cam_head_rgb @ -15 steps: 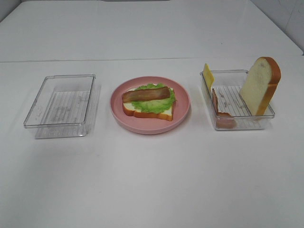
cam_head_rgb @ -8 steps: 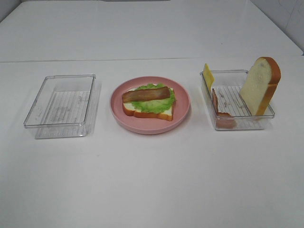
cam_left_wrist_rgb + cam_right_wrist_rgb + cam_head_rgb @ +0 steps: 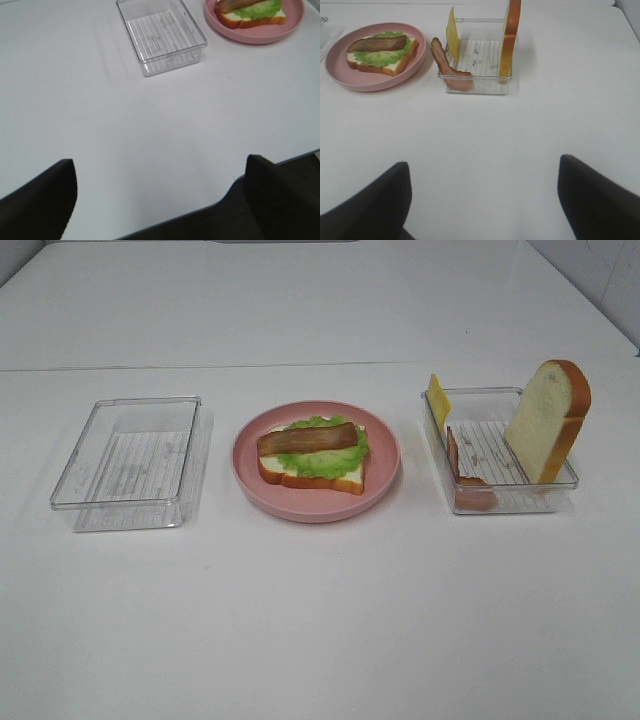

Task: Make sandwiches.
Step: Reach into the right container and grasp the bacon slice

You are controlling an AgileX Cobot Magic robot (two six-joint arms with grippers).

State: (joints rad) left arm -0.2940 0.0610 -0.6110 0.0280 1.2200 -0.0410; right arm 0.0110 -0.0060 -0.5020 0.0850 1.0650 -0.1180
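Note:
A partly built sandwich [image 3: 312, 455] lies on the round pink plate [image 3: 300, 512] at mid-table: one bread slice, green lettuce and a brown bacon strip on top. It also shows in the left wrist view as sandwich [image 3: 250, 12] and in the right wrist view as sandwich [image 3: 380, 52]. The right clear tray [image 3: 505, 500] holds an upright bread slice [image 3: 548, 420], a yellow cheese slice [image 3: 438, 398] and a bacon strip [image 3: 464, 468]. My left gripper [image 3: 160, 162] and right gripper [image 3: 483, 161] are both open, empty and near the table's front edge, far from the food.
An empty clear tray [image 3: 125, 518] sits left of the plate, and appears in the left wrist view as tray [image 3: 172, 62]. The white table's front edge [image 3: 200, 212] runs just under the left gripper. Neither arm appears in the high view.

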